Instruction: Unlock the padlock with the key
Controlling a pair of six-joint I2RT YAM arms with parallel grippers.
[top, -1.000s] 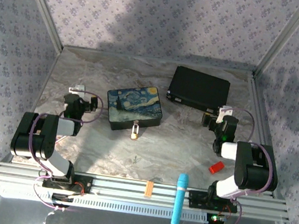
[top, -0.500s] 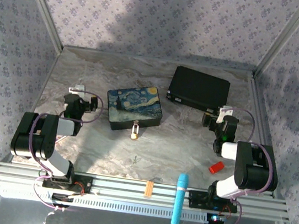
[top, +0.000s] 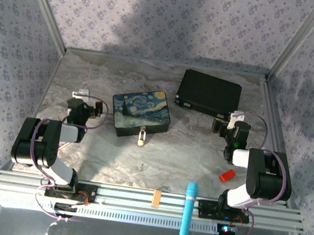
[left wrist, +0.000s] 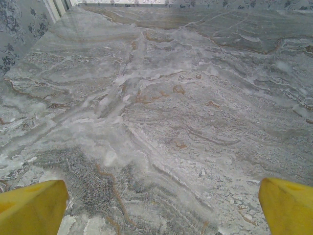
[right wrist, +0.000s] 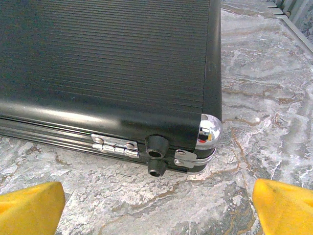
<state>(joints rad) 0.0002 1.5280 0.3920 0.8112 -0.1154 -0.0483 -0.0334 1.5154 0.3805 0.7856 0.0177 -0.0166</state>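
The small brass-gold padlock with a thin silvery U-shaped shackle [top: 141, 138] sits near the middle of the grey-veined marble counter [top: 187, 151], right at the near edge of the rectangular tin painted with a swirling blue and yellow night sky [top: 140, 112]. Its shackle end points toward the tin and its gold body toward the arms. At this size it is impossible to tell whether the shackle is hooked on the tin's clasp, or whether it is closed. The left pincer [left wrist: 159, 210] is spread wide, its yellow fingertips [left wrist: 32, 208] at the two lower corners of the left wrist view. Between them is bare marble, and it holds and touches nothing. From above, this pincer is left of the tin and well apart from the padlock. The right pincer [right wrist: 156, 210] is also spread wide and empty, its yellow fingertips [right wrist: 283, 205] far apart over the counter. It faces the near corner of a flat black ribbed case with chromed corner caps and a metal hinge [right wrist: 107, 63] and does not touch it. A small red block [top: 227, 175] lies on the counter beside the right arm.
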